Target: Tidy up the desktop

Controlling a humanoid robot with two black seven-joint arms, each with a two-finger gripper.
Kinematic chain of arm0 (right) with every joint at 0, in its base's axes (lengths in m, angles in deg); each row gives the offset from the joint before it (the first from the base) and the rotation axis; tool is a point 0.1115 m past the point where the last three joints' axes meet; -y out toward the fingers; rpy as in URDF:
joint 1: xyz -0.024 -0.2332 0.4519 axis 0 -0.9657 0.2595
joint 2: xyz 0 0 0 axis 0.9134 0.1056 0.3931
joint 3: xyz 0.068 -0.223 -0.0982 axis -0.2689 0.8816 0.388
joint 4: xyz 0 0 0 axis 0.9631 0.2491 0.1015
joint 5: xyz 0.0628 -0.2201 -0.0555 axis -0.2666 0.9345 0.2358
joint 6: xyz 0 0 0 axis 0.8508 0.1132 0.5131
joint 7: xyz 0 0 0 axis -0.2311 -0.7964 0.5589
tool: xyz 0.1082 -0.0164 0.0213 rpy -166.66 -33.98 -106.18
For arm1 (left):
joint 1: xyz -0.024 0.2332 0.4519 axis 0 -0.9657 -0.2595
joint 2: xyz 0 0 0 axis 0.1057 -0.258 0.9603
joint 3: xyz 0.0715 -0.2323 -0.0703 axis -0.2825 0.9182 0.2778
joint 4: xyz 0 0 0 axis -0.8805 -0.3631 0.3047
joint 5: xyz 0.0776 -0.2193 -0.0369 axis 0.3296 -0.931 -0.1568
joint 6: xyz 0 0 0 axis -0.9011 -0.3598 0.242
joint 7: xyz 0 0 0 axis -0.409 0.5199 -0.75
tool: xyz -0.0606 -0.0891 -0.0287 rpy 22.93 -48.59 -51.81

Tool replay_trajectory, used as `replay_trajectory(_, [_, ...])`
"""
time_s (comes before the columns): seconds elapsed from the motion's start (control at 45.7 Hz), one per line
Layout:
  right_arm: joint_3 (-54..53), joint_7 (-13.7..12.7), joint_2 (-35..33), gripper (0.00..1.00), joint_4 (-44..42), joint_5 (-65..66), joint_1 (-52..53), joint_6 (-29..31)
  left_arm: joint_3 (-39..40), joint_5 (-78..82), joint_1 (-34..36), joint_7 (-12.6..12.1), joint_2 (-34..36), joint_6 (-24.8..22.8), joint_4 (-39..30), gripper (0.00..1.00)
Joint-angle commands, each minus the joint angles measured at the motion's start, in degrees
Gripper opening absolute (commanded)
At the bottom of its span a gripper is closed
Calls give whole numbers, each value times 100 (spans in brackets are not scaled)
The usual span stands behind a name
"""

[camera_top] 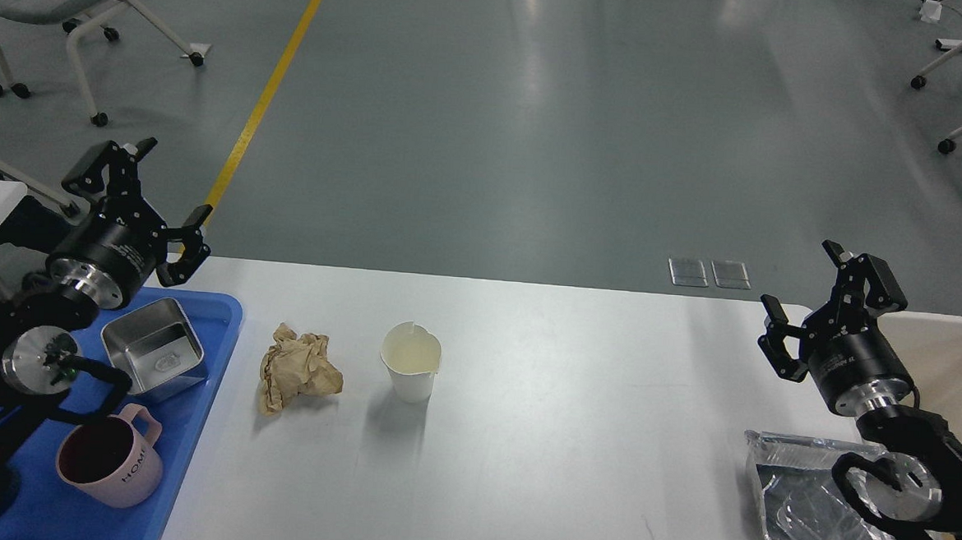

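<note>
The white desktop [573, 406] fills the lower half of the head view. On it lie a crumpled brown paper ball [299, 367] and a white paper cup [411, 361], upright, left of centre. A clear foil-like plastic tray [806, 501] lies at the right front. My left gripper [143, 191] is open and empty, raised above the table's far left corner. My right gripper [813, 300] is open and empty, raised above the right side, well clear of the cup.
A blue plastic tray [213, 346] at the left holds a square steel tin [154, 356] and a pink mug [109, 456]. A beige bin [957, 369] stands at the right edge. Office chairs stand on the floor behind.
</note>
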Motion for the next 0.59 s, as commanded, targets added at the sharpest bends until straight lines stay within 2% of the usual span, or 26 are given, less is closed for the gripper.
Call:
replay_trajectory(0.0, [140,-50,-388,100,15,1,6,-13,483,198,-672,60,-494,178,-328,96])
replay_trajectory(0.153, [457,-94,-977,100,147,19,103,13,1116,603,-1235,51,-1066,170,-547,96])
replay_trajectory(0.438, [1977,-77,-2945,100,542,1020,516,206,1064,638,-1332,7,-1102,161,-522,96])
replay_trajectory(0.569, [2408,-41,-3710,100,806,2100,675,251,1046,647,-1332,7,-1093,152,-495,96])
